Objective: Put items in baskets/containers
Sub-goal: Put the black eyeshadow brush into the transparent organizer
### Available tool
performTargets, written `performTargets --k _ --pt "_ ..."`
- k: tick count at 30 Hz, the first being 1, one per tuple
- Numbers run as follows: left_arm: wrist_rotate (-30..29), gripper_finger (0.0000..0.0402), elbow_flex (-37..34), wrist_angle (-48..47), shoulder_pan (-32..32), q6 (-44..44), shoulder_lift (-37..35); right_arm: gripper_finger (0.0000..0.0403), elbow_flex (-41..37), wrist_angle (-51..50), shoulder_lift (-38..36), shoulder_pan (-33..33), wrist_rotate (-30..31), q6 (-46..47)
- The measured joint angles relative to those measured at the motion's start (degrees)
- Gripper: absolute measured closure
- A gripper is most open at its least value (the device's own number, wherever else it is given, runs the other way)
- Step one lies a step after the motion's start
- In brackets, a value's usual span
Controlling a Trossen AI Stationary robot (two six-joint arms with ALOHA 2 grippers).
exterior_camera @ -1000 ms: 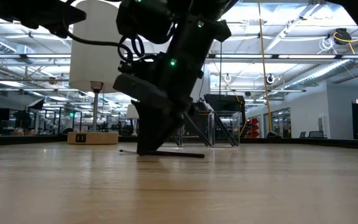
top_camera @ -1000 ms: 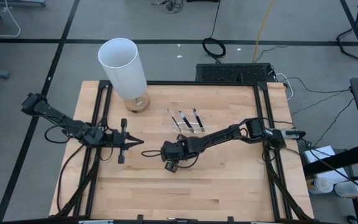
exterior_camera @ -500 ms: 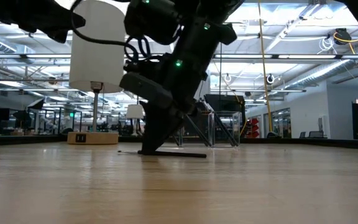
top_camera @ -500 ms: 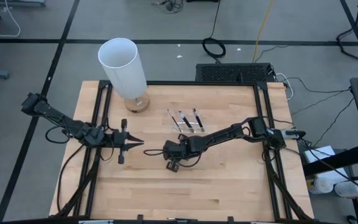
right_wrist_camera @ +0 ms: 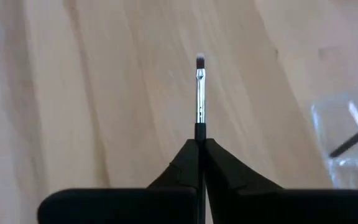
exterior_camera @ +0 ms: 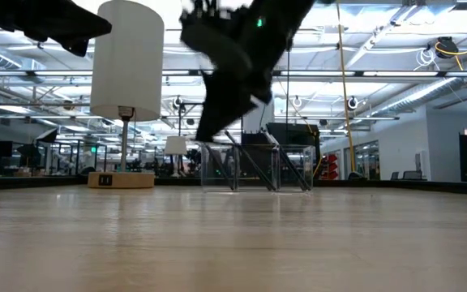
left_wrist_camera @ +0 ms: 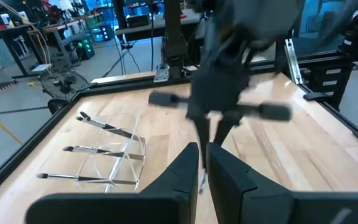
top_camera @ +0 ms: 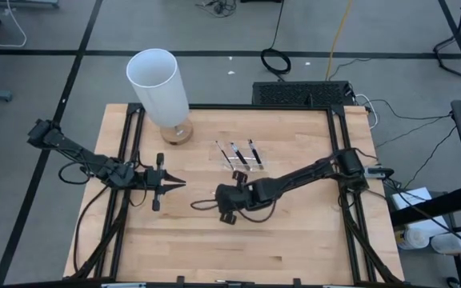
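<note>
A: What are the right gripper point(right_wrist_camera: 199, 146) fingers doing?
B: Pinching a thin brush point(right_wrist_camera: 199, 93) by its dark handle, tip pointing away, lifted off the table point(top_camera: 294, 240).
A: And relative to the clear tray point(top_camera: 242, 158)?
B: It is hanging near the tray, on the front side; three brushes point(top_camera: 234, 154) are leaning there.
A: The left gripper point(top_camera: 176, 183)?
B: Fingers slightly open, waiting farther from the tray.

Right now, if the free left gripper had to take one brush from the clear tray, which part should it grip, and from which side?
Probably the dark handle's middle, from straight above: the brushes lean at a slant in the clear tray, so the left gripper's fingers could straddle one crosswise.
</note>
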Motion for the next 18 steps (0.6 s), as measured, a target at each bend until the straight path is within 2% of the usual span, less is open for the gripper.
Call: performTargets --k 5,13,18 --pt "0.01 0.0360 0.00 0.30 0.01 0.00 0.00 0.0402 0.21 6.61 -4.27 2.60 7.95 -5.32" --pt "0.01 0.0360 0.00 0.15 0.00 0.00 0.00 0.0403 0.28 13.85 -10.06 6.54 12.88 -15.63" --pt "0.01 0.0360 0.00 0.20 0.00 0.01 0.00 0.0403 -1.49 16.30 -14.57 6.13 12.97 -19.21"
